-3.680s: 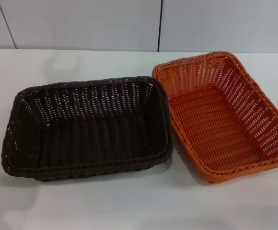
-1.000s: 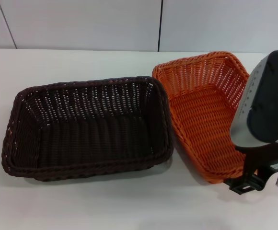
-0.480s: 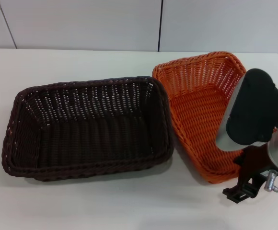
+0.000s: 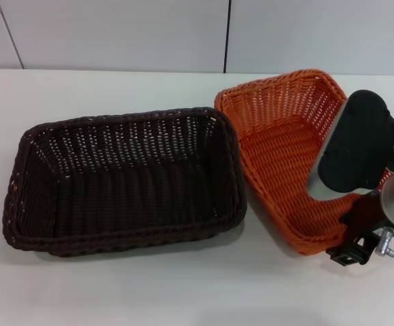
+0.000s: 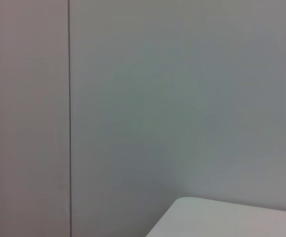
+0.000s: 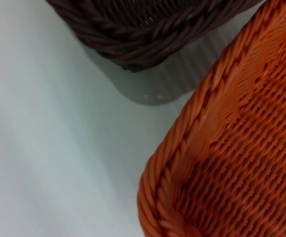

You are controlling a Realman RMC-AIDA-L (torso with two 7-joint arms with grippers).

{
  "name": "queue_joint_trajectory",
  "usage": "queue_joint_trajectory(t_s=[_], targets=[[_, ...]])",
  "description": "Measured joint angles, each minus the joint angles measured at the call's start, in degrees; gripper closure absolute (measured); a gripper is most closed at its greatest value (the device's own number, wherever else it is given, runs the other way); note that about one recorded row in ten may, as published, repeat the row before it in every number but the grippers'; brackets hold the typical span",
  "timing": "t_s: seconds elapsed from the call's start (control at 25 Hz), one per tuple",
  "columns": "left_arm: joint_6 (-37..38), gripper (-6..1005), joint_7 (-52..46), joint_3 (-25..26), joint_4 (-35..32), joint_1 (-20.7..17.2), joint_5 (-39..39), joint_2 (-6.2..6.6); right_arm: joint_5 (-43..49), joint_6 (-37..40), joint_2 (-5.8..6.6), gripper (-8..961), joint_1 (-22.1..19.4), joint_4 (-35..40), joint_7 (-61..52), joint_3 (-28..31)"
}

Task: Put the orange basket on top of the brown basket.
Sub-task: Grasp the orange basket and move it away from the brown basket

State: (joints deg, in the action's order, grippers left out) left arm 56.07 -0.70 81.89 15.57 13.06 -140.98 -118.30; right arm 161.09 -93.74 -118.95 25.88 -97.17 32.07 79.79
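Observation:
The orange basket lies on the white table at the right. My right gripper is at the basket's right rim near the front corner and is closing on it; the black and silver wrist hides the grip itself. The brown basket stands flat on the table to the left, its right rim close beside the orange one. The right wrist view shows the orange basket's braided rim corner and a corner of the brown basket. The left gripper is out of view.
A pale panelled wall runs behind the table's far edge. The left wrist view shows only this wall and a table corner. Bare table lies in front of both baskets.
My right arm came in from the right and went down onto the orange basket's right rim. Since half a second ago it has risen slightly, and the basket has shifted a little on the table.

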Motion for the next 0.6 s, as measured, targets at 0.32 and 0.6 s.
queue_joint_trajectory(t_s=[0.32, 0.6], targets=[[0.00, 201, 0.00, 0.11, -0.25, 0.03, 0.00, 0.00, 0.13, 0.12, -0.05, 468, 0.08, -0.67, -1.24, 0.19], [0.00, 201, 0.00, 0.11, -0.67, 0.04, 0.01, -0.01, 0.15, 1.61, -0.04, 633, -0.16, -6.05, -3.18, 0.55]])
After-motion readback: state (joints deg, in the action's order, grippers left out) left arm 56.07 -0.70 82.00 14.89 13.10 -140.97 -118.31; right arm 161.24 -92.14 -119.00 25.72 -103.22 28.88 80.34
